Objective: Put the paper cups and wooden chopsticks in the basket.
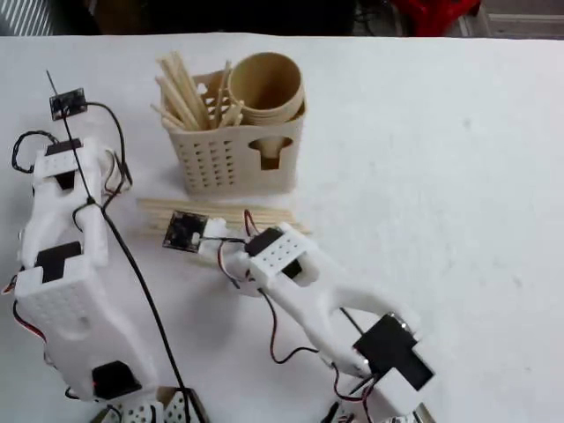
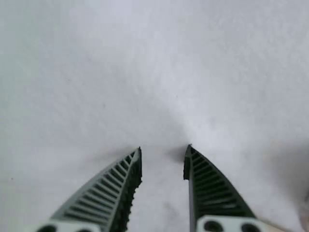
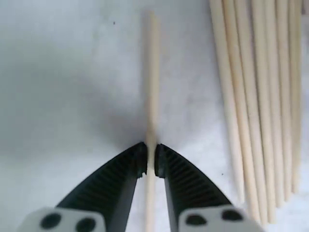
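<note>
The wooden chopsticks are slim, pale, round sticks of bare light wood. The paper cups (image 1: 264,84) are plain tan cups, nested into one stack. We can make out at least two rims, but no sure count.

The cream plastic basket (image 1: 233,163), its walls pierced with rows of small holes, holds both kinds of thing. The cup stack stands upright at one end. A bundle of chopsticks (image 1: 181,92) leans out at the other end, too crowded for us to count.

On the white table (image 1: 458,176), just in front of the basket, lies a loose row of chopsticks (image 1: 220,211). They lie side by side, along the basket's front wall. In the right wrist view we count roughly six of them, though their edges run together.

One single chopstick (image 3: 152,72) lies a little apart from that row. The right gripper (image 3: 150,157) is clenched on it, with the black ribbed fingertips pinching the stick from both sides.

The left gripper (image 2: 163,150) is released — its tips spread with nothing between them — over bare table. Its arm (image 1: 62,256) sits off beyond the basket's chopstick end.
</note>
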You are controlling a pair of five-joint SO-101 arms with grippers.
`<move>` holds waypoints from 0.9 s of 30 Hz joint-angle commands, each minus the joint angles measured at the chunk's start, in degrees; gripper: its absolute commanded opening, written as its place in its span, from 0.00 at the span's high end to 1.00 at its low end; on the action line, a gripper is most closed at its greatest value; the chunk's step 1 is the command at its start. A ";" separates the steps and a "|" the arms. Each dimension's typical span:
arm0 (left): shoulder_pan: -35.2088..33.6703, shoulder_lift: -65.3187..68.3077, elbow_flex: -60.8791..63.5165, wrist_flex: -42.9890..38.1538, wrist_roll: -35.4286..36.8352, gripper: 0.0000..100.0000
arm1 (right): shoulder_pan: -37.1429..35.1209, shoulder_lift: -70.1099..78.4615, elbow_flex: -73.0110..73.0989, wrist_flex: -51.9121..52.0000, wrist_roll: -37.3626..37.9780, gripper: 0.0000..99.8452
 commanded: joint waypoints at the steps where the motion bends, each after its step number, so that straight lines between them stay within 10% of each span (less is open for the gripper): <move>1: 0.48 -0.57 -0.35 -0.53 -0.35 0.84 | 0.31 -11.74 -0.09 6.64 -2.02 0.98; 14: 0.66 -0.57 -0.35 -0.53 -0.44 0.84 | 0.22 -42.68 -0.44 16.22 -8.79 0.98; 27: 0.66 -0.48 -0.35 -0.62 -0.53 0.84 | 0.92 -42.68 -9.93 -13.76 -7.12 0.98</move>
